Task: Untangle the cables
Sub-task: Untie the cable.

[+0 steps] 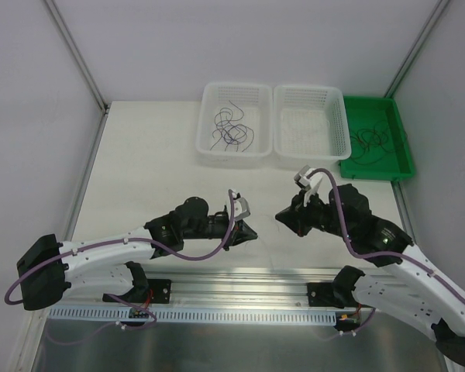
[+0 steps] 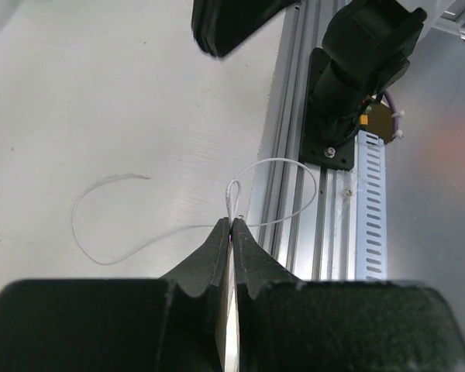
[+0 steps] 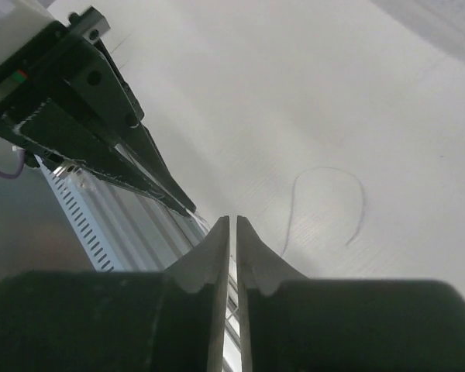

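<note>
My left gripper [image 1: 251, 231] hangs well above the table's front middle, and in the left wrist view its tips [image 2: 232, 222] are shut on a hair-thin cable [image 2: 279, 160] that loops out to both sides. My right gripper [image 1: 281, 216] faces it from the right, close by. Its jaws [image 3: 232, 218] are shut down to a narrow slit. A thin dark strand [image 3: 326, 168] curves over the table just beside its right finger, and I cannot see whether it is pinched. More curly dark cables [image 1: 231, 132] lie in the left white basket [image 1: 207, 143].
An empty white basket [image 1: 310, 159] stands beside the first one. A green tray [image 1: 403, 159] at the back right holds a small tangle of dark wires [image 1: 370, 143]. The aluminium rail [image 1: 240, 279] with both arm bases runs along the near edge, right under the grippers.
</note>
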Robot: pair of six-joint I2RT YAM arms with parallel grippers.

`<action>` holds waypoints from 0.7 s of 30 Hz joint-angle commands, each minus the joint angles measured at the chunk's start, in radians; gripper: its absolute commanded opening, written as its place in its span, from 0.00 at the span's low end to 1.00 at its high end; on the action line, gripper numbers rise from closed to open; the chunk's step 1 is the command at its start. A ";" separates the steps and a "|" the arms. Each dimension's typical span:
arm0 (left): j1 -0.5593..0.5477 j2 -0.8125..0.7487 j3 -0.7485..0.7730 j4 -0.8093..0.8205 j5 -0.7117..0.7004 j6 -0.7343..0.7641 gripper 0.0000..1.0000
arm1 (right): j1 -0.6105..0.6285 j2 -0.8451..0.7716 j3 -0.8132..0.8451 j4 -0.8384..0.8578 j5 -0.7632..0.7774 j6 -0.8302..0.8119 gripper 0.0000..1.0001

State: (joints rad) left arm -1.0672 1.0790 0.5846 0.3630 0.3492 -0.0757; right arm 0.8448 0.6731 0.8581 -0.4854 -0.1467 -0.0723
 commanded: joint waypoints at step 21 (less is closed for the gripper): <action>-0.005 -0.068 -0.080 0.278 -0.145 -0.124 0.00 | -0.009 0.082 -0.087 0.151 -0.136 0.304 0.20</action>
State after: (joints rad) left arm -1.0676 1.0382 0.5137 0.5472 0.2108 -0.1738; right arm 0.8425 0.7509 0.7788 -0.4179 -0.2680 0.1837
